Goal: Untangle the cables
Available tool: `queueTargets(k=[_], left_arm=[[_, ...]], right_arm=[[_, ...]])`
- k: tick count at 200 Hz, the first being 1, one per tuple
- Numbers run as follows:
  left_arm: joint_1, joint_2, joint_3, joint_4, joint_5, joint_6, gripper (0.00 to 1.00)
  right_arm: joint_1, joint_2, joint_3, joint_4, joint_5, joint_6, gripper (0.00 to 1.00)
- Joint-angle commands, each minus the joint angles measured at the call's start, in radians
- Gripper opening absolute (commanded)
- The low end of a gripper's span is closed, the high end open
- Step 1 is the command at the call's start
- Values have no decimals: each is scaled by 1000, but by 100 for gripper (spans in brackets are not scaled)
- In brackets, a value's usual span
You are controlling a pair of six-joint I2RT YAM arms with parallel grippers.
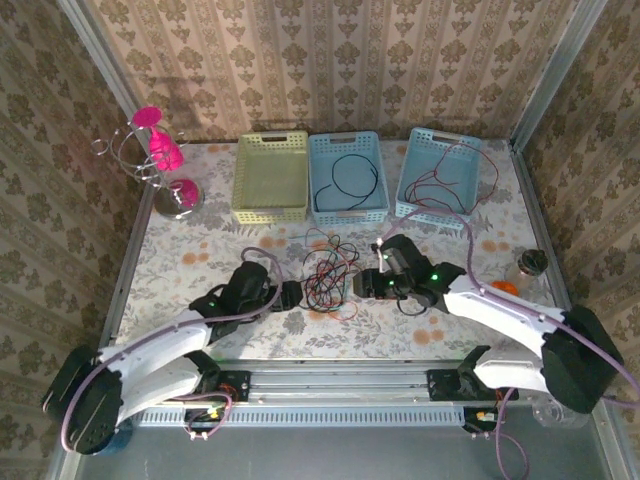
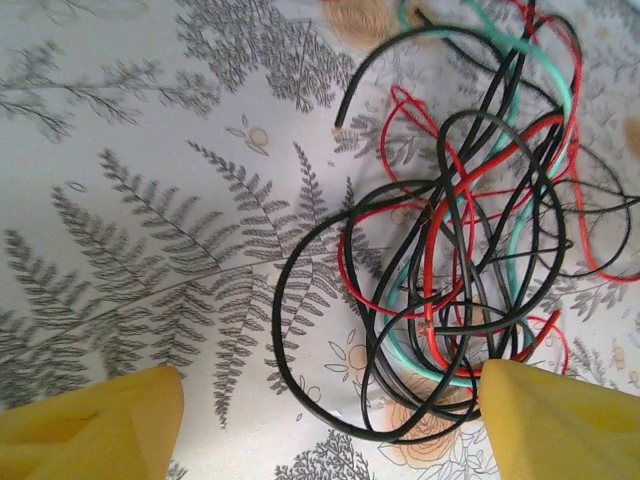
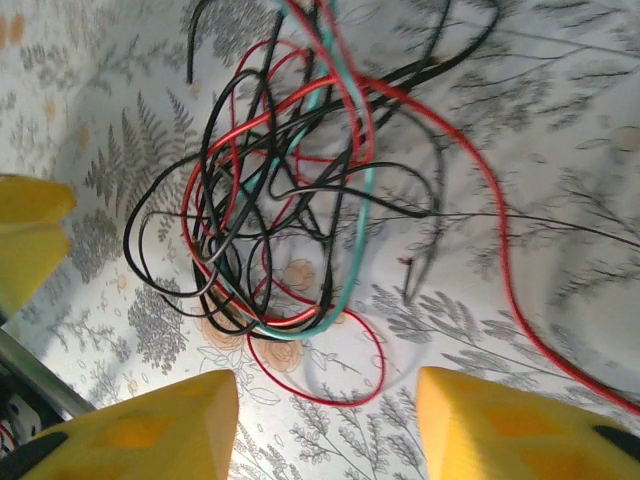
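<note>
Roughly centre-front on the floral tabletop (image 1: 200, 250) sits the tangle. Three baskets line the far edge: yellow-green basket (image 1: 270, 213) on the left, light blue basket (image 1: 345, 137) in the middle with a black wire (image 1: 350, 175) looped inside, and blue basket (image 1: 445, 133) on the right with a reddish wire (image 1: 440, 185) inside. A pink stand (image 1: 160, 150) is at the far left corner and a small jar (image 1: 530, 265) is near the right edge.

Both arms reach in low toward the middle. The left pincer (image 1: 290, 295) is just left of the tangle, released, with yellow fingers wide apart and gripping nothing (image 2: 333, 375). The right pincer (image 1: 362, 284) is just right of the tangle, also released, with a gap between its fingers and nothing clamped (image 3: 325, 380).

The cables (image 1: 328, 275) lie flat on the tabletop between the two pincers, with red and black loops crossing over each other (image 2: 440, 230) (image 3: 270, 200). One teal wire (image 2: 530, 60) threads through the knot. A red loop lies just ahead of the right fingers, and one red strand runs off to the side.
</note>
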State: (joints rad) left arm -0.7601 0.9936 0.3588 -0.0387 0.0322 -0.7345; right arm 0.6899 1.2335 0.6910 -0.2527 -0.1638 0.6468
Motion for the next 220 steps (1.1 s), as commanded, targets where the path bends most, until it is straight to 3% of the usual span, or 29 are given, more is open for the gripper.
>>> queueTargets(k=[1, 35, 56, 79, 94, 128, 141, 210, 216, 220], left_arm=[[-26, 89, 13, 98, -42, -38, 79], [-59, 226, 44, 141, -54, -34, 75], [-62, 274, 67, 138, -61, -26, 67], [-65, 283, 61, 141, -81, -31, 43], [-68, 276, 40, 151, -89, -44, 33], [-74, 222, 19, 129, -88, -47, 12], [-75, 198, 16, 120, -103, -48, 0], [-92, 86, 118, -15, -57, -20, 0], [-96, 67, 132, -31, -59, -13, 0], [-98, 53, 139, -41, -59, -9, 0]], right_arm=[[21, 65, 49, 58, 47, 19, 55], [23, 180, 94, 88, 53, 7, 55], [23, 224, 105, 110, 64, 17, 50], [23, 236, 109, 125, 80, 19, 30], [23, 228, 106, 128, 100, 21, 17], [23, 180, 98, 126, 104, 26, 0], [23, 164, 102, 111, 111, 13, 0], [28, -7, 74, 71, 133, -7, 0], [28, -9, 77, 65, 133, -10, 6], [28, -10, 79, 62, 131, -13, 15]])
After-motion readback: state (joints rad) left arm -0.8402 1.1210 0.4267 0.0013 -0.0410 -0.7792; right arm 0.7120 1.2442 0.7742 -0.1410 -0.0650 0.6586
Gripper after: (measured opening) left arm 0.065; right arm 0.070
